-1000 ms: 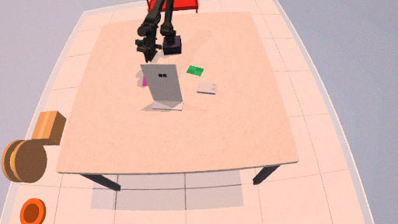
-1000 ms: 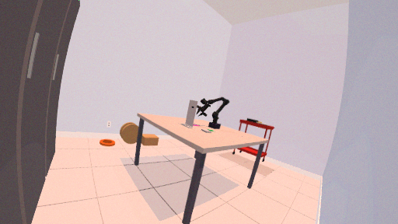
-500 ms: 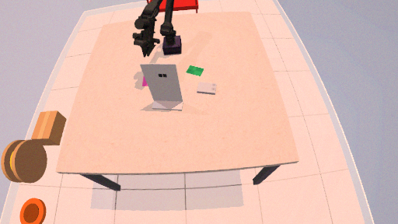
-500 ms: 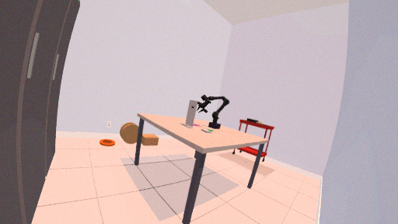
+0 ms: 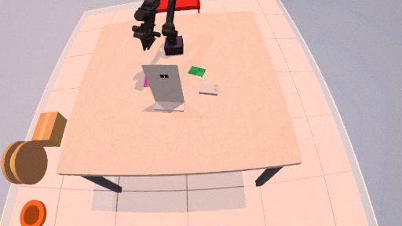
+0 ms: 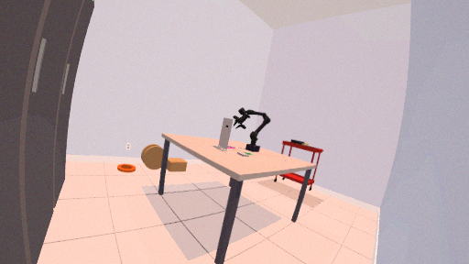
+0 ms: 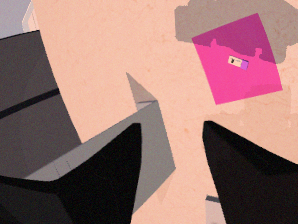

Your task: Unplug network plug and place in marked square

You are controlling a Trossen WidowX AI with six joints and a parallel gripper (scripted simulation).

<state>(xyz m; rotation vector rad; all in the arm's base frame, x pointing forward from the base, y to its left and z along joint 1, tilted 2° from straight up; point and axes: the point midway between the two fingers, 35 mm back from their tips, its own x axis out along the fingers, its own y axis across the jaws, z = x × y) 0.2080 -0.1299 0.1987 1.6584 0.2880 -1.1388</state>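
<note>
One plug (image 7: 238, 62), one magenta square (image 5: 146, 82) (image 7: 240, 75), one open claw (image 5: 147, 49) (image 6: 236, 125) (image 7: 172, 129).

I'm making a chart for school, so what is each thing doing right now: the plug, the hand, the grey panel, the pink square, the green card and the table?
Plug: out of the socket, lying inside the pink square
Hand: open, holding nothing, above the table
Grey panel: standing up
Pink square: flat, partly shaded
Green card: lying flat
Table: standing on its legs
</note>
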